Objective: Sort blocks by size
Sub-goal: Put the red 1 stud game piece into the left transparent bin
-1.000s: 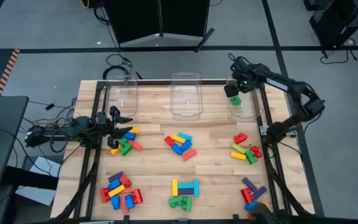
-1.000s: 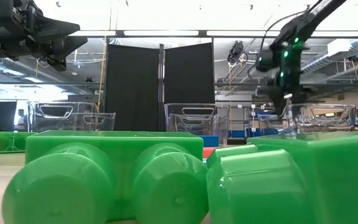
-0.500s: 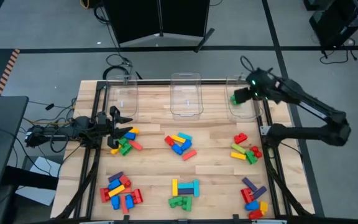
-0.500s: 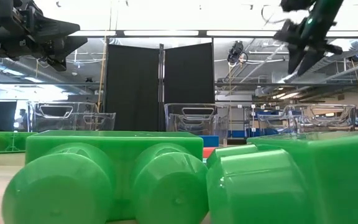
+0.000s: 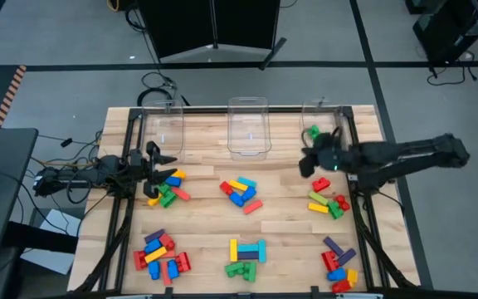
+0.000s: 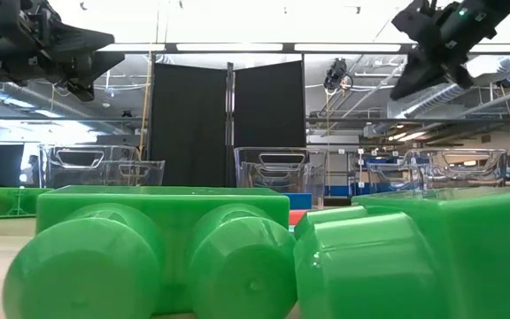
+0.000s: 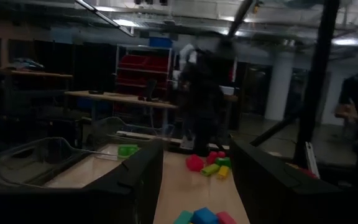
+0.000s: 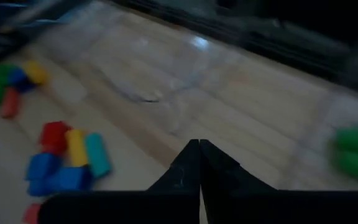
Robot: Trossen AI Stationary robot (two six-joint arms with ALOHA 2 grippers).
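The blocks lie in several mixed piles on the wooden table: left (image 5: pixel 166 187), middle (image 5: pixel 241 193), right (image 5: pixel 329 201), and others along the near edge (image 5: pixel 246 257). One green block (image 5: pixel 312 133) lies on the floor of the right clear bin (image 5: pixel 330 143); it also shows in the right wrist view (image 8: pixel 356 152). My right gripper (image 5: pixel 307 164) hangs shut and holds nothing, above the table between that bin and the right pile; its fingers meet (image 8: pixel 199 158). My left gripper (image 5: pixel 153 159) waits open (image 7: pixel 194 183) at the left edge, beside the left pile.
Three clear bins stand along the far edge: left (image 5: pixel 164 129), middle (image 5: pixel 249 126) and right. Two large green blocks (image 6: pixel 162 257) sit right before the low camera. Black frame rails (image 5: pixel 363 220) run along the table's sides.
My right gripper has risen and swung away from the right bin toward the table's near side, turning as it went, and its fingers have shut on nothing. The green block stays in the right bin.
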